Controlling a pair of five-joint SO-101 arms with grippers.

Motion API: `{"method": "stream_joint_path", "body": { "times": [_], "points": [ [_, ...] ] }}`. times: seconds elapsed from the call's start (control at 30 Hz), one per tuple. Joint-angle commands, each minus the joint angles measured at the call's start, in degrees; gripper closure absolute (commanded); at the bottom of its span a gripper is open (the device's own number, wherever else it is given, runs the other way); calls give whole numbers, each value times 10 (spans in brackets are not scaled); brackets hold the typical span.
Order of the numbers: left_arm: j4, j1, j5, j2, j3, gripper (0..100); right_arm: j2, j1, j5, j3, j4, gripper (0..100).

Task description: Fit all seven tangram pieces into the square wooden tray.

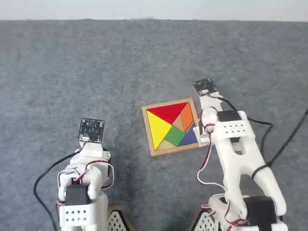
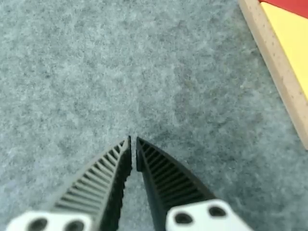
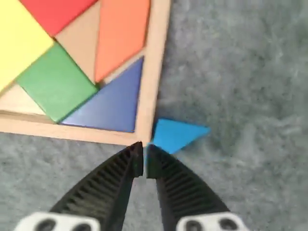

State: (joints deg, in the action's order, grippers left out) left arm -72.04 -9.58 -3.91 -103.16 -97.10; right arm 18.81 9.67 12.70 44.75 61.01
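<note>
While five pieces already lie in the square wooden tray, right of centre in the high view, this job is well on but not finished! Count them off: red triangle, yellow triangle, orange piece, green square, dark blue triangle. Two bare patches of wood show among them, so I judge two slots are left to fill. One light blue triangle lies flat on the grey tabletop, just beside the tray's corner, lower centre of the right wrist view. That makes six pieces counted, and one tray. Two end effectors: the right end effector hovers with its jaws all but together, gripping nothing, tips right by that corner and the light blue triangle. The left end effector, lower centre in its own view, is likewise narrow and empty over the tabletop, apart from the tray.
</note>
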Motion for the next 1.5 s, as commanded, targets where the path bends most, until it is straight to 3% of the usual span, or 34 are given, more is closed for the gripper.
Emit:
{"method": "stream_joint_path", "body": {
  "times": [0.0, 0.23, 0.5, 0.9, 1.07, 1.27, 1.47],
  "points": [
    [-2, 3, -1, -9, 6, 979, 0, -33, 3, 3, -4, 867],
    [-2, 3, -1, -9, 6, 979, -56, -33, -11, 3, -52, 853],
    [-2, 3, -1, -9, 6, 979, -167, -31, -106, -89, -51, 853],
    [-2, 3, -1, -9, 6, 979, -175, -29, -153, -95, -53, 855],
    [-2, 3, -1, -9, 6, 979, -172, -33, -198, -94, -52, 992],
    [-2, 3, -1, -9, 6, 979, -167, -33, -203, -98, -49, 992],
    [-2, 3, -1, -9, 6, 979, -84, -28, -207, -145, 40, 992]
  ]
}}
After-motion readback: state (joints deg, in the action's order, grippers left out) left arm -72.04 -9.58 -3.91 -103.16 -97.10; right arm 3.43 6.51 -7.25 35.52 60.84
